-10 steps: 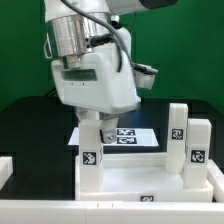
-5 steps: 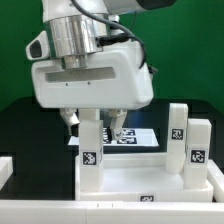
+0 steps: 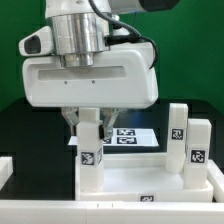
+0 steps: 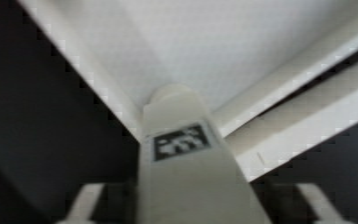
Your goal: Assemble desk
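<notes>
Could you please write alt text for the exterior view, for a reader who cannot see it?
A white robot gripper straddles the top of an upright tagged white leg standing on the white tabletop. Two more upright legs stand toward the exterior view's right, and the marker board lies behind.

Robotics lab bench. Plain green backdrop (image 3: 190, 50) behind me at 12 o'clock, black table (image 3: 30, 125), the marker board (image 3: 135, 137) fixed flat, square tags on white parts (image 3: 88, 155).

White boxy hand (image 3: 92, 82) under a ribbed metal wrist collar, black cable alongside.
</notes>
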Robot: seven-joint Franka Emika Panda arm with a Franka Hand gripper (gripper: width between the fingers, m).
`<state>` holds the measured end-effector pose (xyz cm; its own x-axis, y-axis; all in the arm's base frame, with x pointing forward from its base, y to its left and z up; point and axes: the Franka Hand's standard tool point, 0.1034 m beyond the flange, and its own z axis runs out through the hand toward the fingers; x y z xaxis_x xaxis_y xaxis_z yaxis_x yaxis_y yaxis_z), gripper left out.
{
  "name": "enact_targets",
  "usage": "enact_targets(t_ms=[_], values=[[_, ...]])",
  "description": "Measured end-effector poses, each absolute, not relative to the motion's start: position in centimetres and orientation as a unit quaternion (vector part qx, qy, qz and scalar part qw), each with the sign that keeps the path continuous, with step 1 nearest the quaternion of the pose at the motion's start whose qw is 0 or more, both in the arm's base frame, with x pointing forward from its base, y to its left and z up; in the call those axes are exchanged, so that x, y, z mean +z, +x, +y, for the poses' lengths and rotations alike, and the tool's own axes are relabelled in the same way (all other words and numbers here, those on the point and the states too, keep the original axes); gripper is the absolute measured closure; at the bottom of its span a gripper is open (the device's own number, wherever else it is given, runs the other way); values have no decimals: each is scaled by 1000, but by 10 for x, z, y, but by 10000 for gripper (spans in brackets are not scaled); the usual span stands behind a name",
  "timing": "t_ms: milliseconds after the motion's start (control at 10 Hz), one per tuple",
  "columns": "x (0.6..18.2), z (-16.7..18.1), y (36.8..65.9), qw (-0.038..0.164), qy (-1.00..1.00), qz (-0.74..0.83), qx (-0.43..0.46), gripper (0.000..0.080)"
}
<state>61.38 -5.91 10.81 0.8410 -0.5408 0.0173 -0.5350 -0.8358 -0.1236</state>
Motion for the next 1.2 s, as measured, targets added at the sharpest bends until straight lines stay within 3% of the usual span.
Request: enact_targets(t_ms=[100, 400, 600, 900, 1100, 1200], values=[[108, -59, 614, 58, -946, 318, -24, 514], [110, -55, 616, 59, -831, 553, -17, 514], [109, -51, 618, 82, -692, 717, 1, 514], [108, -51, 618, 82, -676, 733, 2, 514], [108, -53, 616, 78, -755, 651, -1, 514], [109, -51, 616, 78, -823, 563, 2, 356]])
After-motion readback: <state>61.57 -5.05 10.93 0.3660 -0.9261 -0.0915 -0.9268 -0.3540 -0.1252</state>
